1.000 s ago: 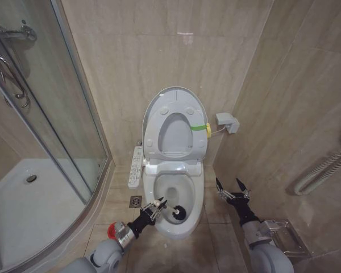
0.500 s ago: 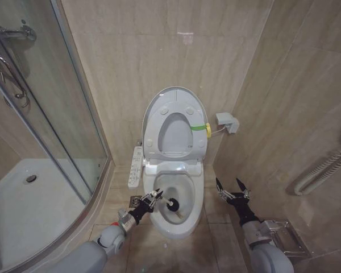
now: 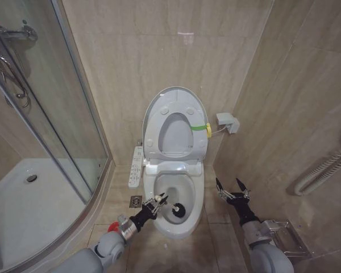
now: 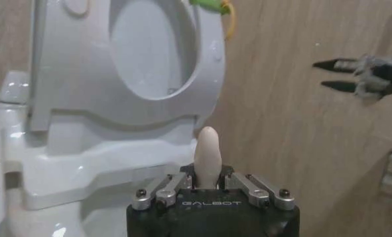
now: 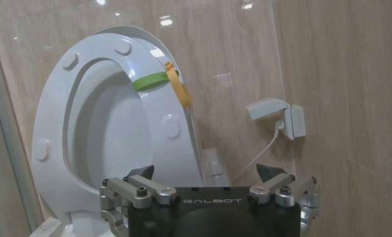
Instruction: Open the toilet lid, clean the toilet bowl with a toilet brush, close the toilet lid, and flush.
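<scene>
Beige, faintly veined wall tiles point(image 3: 159, 51) cover the back and side walls, and a soft glare of light sits high on the back wall. The curved glass shower enclosure point(image 3: 51, 131) serves as landmark — inside it lie a white shower tray point(image 3: 23, 210) and chrome fittings point(image 3: 14, 34). Just beside its lower rim, a small square floor drain point(image 3: 136, 201) sits in the tan floor point(image 3: 119, 193). Well apart, across the room, a white wall socket point(image 3: 227, 121) and a ribbed white pipe point(image 3: 324, 168) hang on the walls — a clear tray point(image 3: 287, 239) lies below.

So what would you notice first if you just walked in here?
The toilet lid stands up against the wall, leaving the toilet bowl open. The left end effector holds the toilet brush with its dark head down in the bowl. The right end effector waits open beside the bowl.
</scene>
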Robot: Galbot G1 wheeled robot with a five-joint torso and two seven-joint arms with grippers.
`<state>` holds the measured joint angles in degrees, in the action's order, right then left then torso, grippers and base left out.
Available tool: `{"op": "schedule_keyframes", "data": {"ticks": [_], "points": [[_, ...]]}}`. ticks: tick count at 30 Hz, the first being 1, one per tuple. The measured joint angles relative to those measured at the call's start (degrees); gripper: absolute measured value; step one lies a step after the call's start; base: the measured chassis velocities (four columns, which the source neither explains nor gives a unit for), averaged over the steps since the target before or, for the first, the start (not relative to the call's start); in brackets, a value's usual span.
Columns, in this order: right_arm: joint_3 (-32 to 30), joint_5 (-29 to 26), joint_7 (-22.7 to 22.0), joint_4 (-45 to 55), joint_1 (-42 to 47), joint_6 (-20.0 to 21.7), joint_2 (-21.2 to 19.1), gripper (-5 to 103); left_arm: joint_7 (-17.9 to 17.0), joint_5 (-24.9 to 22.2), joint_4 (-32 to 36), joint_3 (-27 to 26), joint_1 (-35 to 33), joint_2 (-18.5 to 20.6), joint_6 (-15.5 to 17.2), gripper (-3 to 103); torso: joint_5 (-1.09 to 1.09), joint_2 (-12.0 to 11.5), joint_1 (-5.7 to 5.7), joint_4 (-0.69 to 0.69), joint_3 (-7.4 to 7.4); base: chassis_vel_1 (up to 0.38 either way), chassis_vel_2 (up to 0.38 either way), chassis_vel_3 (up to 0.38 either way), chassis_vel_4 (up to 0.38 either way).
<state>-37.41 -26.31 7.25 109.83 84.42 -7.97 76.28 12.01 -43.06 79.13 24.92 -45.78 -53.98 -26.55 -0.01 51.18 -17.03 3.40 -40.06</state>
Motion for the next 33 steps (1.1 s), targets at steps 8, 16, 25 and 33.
{"op": "schedule_keyframes", "data": {"ticks": [8, 16, 25, 33], "points": [[0.0, 0.0, 0.0, 0.0, 0.0, 0.0, 0.0, 100, 0.4, -0.7, -7.3, -0.9, 4.1, -2.5, -0.8, 22, 0.00, 0.0, 0.00, 0.01, 0.00, 0.000, 0.000, 0.000, 0.000], [0.0, 0.0, 0.0, 0.0, 0.0, 0.0, 0.0, 100, -0.3, -2.2, 0.9, 0.2, 2.4, -0.2, -0.1, 22, 0.00, 0.0, 0.00, 0.01, 0.00, 0.000, 0.000, 0.000, 0.000], [0.0, 0.0, 0.0, 0.0, 0.0, 0.0, 0.0, 100, -0.5, 0.7, 6.0, 0.0, -3.3, 1.7, 0.2, 22, 0.00, 0.0, 0.00, -0.01, 0.00, 0.000, 0.000, 0.000, 0.000], [0.0, 0.0, 0.0, 0.0, 0.0, 0.0, 0.0, 100, 0.2, 0.4, -0.5, -2.0, -1.9, 1.0, -0.3, 22, 0.00, 0.0, 0.00, 0.01, 0.00, 0.000, 0.000, 0.000, 0.000]]}}
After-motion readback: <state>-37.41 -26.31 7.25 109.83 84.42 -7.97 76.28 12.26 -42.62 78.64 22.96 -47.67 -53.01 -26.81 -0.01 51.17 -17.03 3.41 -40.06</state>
